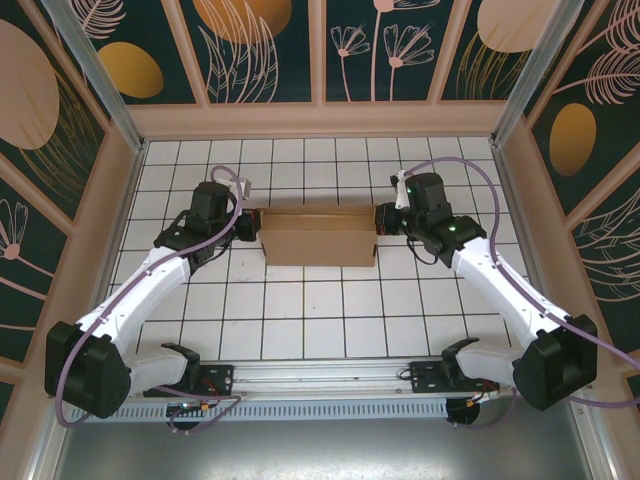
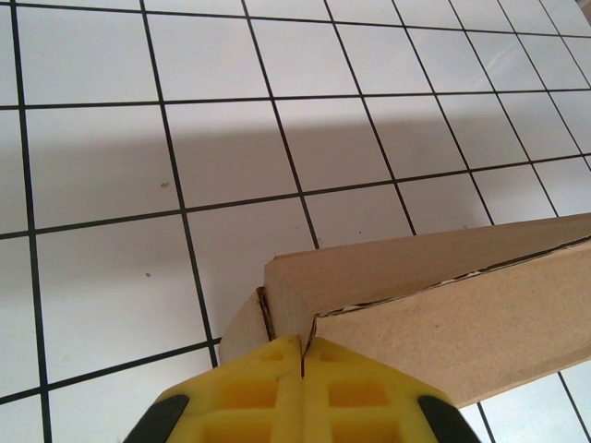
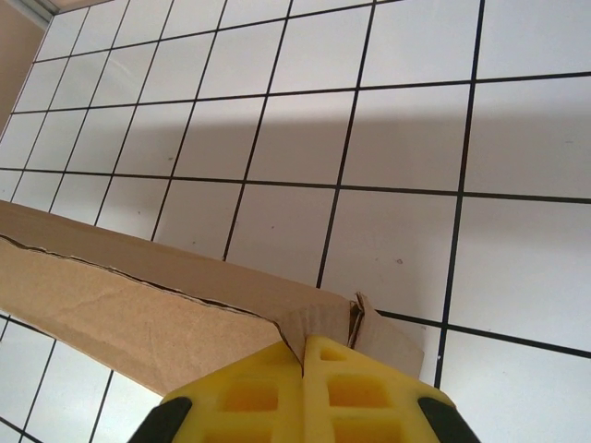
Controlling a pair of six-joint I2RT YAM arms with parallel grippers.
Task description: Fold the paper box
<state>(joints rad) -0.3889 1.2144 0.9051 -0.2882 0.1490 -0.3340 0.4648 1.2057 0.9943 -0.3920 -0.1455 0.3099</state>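
Brown cardboard makes up the box (image 1: 320,238), which stands with its walls up and its top open near the middle of the white tiled worktop (image 1: 300,320), its long side running left to right. It sits between the two arms, one at each short end.

The left hand (image 1: 250,222) is at the box's left end. In the left wrist view its yellow fingers (image 2: 249,392) are clenched together, with only a thin seam between them, and their tips meet the near corner of the box (image 2: 443,314).

The right hand (image 1: 385,218) is at the right end. Its yellow fingers (image 3: 360,397) are likewise pressed shut, their tips against the box's corner (image 3: 138,314), where a small end flap stands slightly out.

I cannot tell whether either hand pinches a cardboard edge.
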